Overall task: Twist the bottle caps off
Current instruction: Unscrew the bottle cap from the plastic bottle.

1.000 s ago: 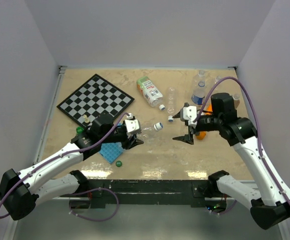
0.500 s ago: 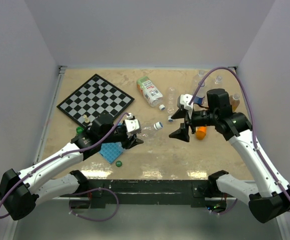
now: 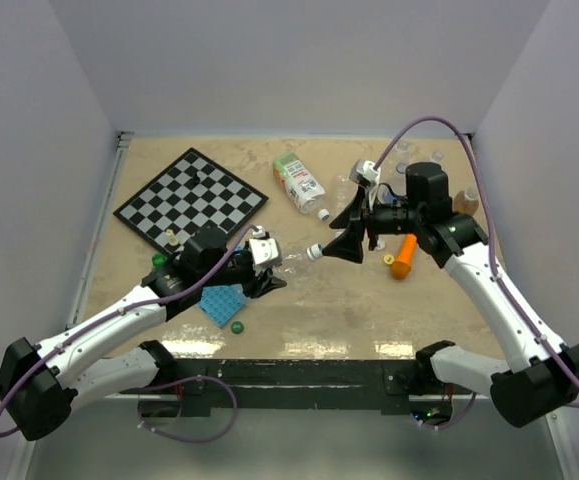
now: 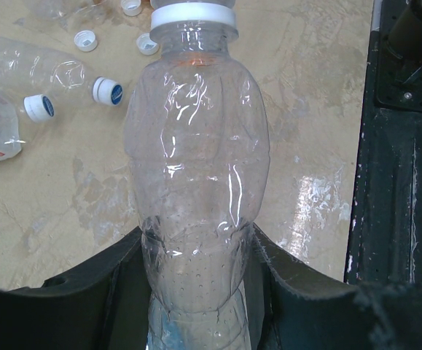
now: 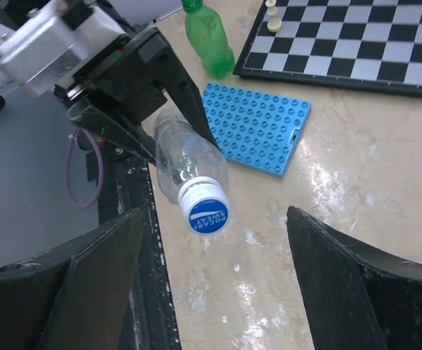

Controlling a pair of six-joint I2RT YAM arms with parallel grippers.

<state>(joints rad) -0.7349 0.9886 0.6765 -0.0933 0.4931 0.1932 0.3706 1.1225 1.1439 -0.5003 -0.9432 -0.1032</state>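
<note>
One clear bottle (image 4: 196,146) is gripped: the left fingers (image 3: 272,278) are closed on its lower body, with its single white-and-blue cap (image 5: 203,210) on the neck; the right fingers (image 3: 341,243) stand wide apart, holding nothing, one to each side of that cap and clear of it. Three loose caps (image 4: 85,40) lie farther back beside two capped bottles (image 4: 50,69) lying flat; one blue plate (image 5: 258,127), one green bottle (image 5: 209,36) and one chessboard (image 3: 191,200) lie to the left, and bare bench (image 3: 299,320) runs to the near edge.
</note>
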